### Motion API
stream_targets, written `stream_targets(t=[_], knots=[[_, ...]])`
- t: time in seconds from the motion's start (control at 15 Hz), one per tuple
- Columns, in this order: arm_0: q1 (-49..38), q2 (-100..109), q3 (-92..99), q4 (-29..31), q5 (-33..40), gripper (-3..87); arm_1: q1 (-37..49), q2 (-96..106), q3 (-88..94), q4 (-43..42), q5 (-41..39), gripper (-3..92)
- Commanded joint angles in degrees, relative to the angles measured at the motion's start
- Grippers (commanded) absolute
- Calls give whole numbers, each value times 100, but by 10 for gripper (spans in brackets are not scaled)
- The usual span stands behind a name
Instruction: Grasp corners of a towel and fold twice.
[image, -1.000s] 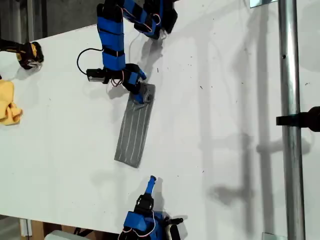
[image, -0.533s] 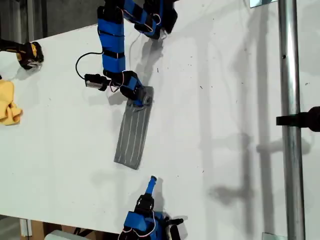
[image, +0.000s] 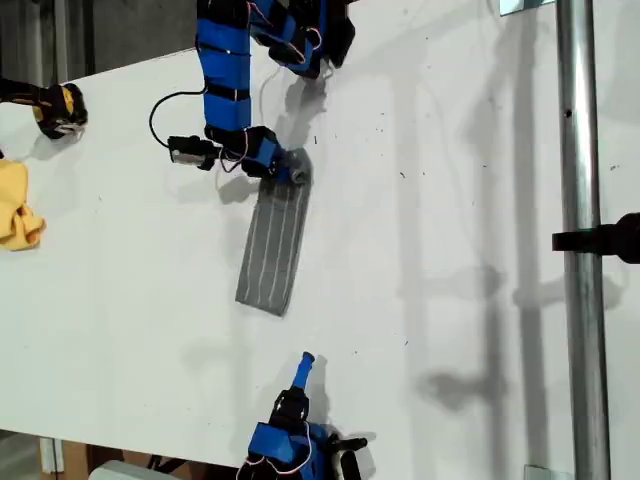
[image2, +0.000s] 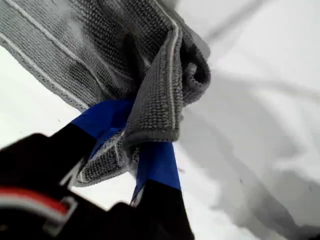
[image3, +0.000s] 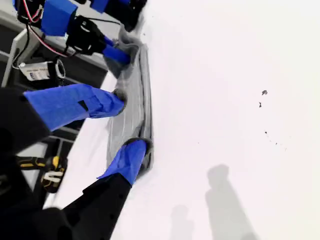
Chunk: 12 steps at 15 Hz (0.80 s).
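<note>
The white table (image: 450, 200) fills nearly the whole exterior view, a smooth matte surface marked with small dark specks. A shiny round metal pole (image: 582, 250) runs from 12 to 6 o'clock near the exterior view's right edge, with a black clamp (image: 605, 240) on it at about 3 o'clock.

The towel (image: 275, 245) lies a little toward 10 o'clock from the centre of the exterior view, folded into a long narrow strip of grey woven cloth with thin white stripes running its length. Its far end is bunched and lifted; its near end lies flat and square-cut on the table. In the first wrist view the weave reads as a coarse, nubbly knit with a rolled hem.

The first gripper (image: 290, 168), blue plastic with black parts and red and white wires, sits at the towel's far end at about 11 o'clock in the exterior view. The first wrist view shows its blue jaws closed narrow on a folded corner (image2: 155, 107) of the towel, cloth draped over both tips.

The second gripper (image: 303, 366) rests near 6 o'clock in the exterior view, apart from the towel. The second wrist view shows its two blue fingers (image3: 125, 160) spread, holding nothing.

A crumpled yellow cloth (image: 18, 210) lies at 9 o'clock at the exterior view's left edge, and a black-and-yellow object (image: 55, 108) sits at 10 o'clock. No writing can be read.
</note>
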Motion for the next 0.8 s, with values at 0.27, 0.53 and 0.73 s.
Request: stream_targets(t=[0.27, 0.53, 0.73], knots=[[62, 44, -79, 26, -26, 142, -1310, 2329, 88, 3560, 1310, 1], [-9, 44, -105, 26, 44, 142, -914, 2593, -659, 1230, 149, 0], [18, 44, -97, 26, 26, 142, -703, 1547, -1213, -79, -360, 0]])
